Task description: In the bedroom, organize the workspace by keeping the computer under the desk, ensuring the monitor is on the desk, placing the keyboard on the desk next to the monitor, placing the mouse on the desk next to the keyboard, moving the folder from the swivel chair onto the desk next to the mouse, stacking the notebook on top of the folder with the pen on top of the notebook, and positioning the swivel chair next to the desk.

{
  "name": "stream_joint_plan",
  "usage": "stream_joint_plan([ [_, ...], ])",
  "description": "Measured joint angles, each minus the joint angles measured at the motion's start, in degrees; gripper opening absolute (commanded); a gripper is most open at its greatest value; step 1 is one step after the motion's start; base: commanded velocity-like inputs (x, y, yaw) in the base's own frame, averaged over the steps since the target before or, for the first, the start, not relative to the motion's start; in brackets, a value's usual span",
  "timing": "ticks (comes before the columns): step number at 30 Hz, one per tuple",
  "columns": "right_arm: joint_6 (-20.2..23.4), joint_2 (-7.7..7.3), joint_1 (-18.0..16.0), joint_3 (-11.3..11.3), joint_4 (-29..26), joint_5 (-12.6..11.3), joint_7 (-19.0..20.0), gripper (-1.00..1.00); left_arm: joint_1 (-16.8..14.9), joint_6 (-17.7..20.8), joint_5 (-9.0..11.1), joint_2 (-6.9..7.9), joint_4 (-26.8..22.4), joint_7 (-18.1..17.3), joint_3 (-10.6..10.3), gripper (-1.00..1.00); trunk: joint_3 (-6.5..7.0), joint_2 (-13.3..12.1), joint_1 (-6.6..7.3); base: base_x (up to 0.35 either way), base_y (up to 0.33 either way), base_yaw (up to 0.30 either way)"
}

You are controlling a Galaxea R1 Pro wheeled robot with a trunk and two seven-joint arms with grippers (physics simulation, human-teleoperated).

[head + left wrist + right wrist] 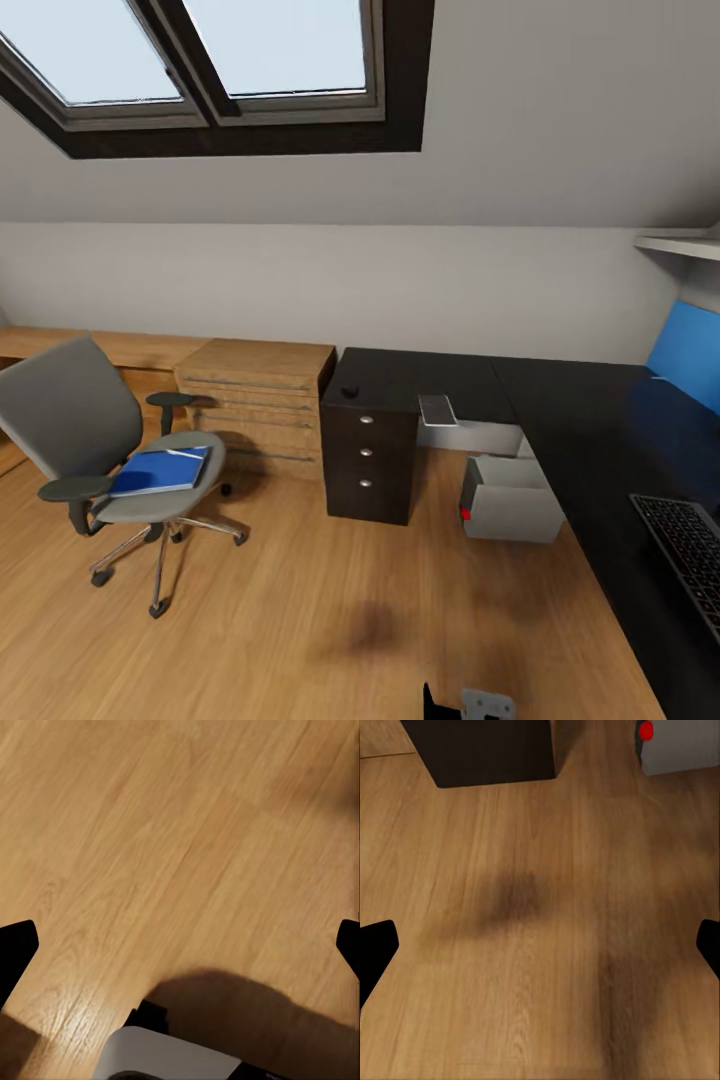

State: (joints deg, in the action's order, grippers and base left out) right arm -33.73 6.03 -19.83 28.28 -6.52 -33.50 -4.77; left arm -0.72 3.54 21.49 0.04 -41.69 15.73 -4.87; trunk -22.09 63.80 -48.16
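A grey mesh-backed swivel chair (100, 460) on a chrome star base stands on the plank wood floor (300, 620), well apart from the matte black L-shaped worktop (590, 440). A flat blue folder (160, 470) lies on its seat. The boxy grey computer (510, 498) with a red button sits on the floor under the worktop, beside a dark three-drawer pedestal (368, 455). A black keyboard (690, 555) lies at the worktop's near end. The left pincer (180, 945) and the right pincer (540, 945) both hang spread wide over bare floor.
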Motion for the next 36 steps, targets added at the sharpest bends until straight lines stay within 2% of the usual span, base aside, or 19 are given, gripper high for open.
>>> stream_joint_plan([
  [6,0.0,0.01,0.0,0.0,0.0,0.0,0.0,1.0,0.0,0.0,0.0,0.0,0.0,0.0,0.0,1.0,1.08,-2.4,1.32,0.317,-0.001,0.019],
  [17,-0.2,0.03,0.0,0.0,0.0,0.0,-0.1,1.0,0.0,-0.1,0.0,0.06,0.0,0.0,0.0,1.0,3.35,-6.8,3.74,0.317,0.0,0.168],
  [22,-4.7,0.03,0.0,0.0,0.2,-0.2,-0.1,1.0,0.0,-0.2,-0.1,0.06,0.0,-0.1,0.0,1.0,4.64,-8.8,4.84,0.317,0.0,0.007],
  [27,-5.0,0.03,0.0,0.0,0.2,-0.4,-0.2,1.0,0.0,-0.4,-0.1,0.0,-0.2,-0.1,0.0,1.0,4.73,-8.8,4.84,0.317,0.0,-0.002],
  [28,-5.0,-0.07,0.0,-0.1,0.1,-0.3,-0.2,1.0,0.0,-3.8,-0.3,0.03,-1.5,-0.1,0.0,1.0,4.73,-8.8,4.84,0.317,0.0,0.0],
  [31,-5.1,-0.06,0.0,0.0,-0.1,-0.2,-0.2,1.0,0.0,-6.4,-0.4,0.02,-2.1,-0.1,0.1,1.0,4.72,-8.8,4.84,0.317,0.0,0.0],
  [36,-4.9,-0.14,0.0,0.0,-3.1,0.0,-0.3,1.0,0.0,-7.1,-0.4,0.14,-8.1,0.1,-2.1,1.0,4.73,-8.8,4.84,0.317,0.0,0.0],
])
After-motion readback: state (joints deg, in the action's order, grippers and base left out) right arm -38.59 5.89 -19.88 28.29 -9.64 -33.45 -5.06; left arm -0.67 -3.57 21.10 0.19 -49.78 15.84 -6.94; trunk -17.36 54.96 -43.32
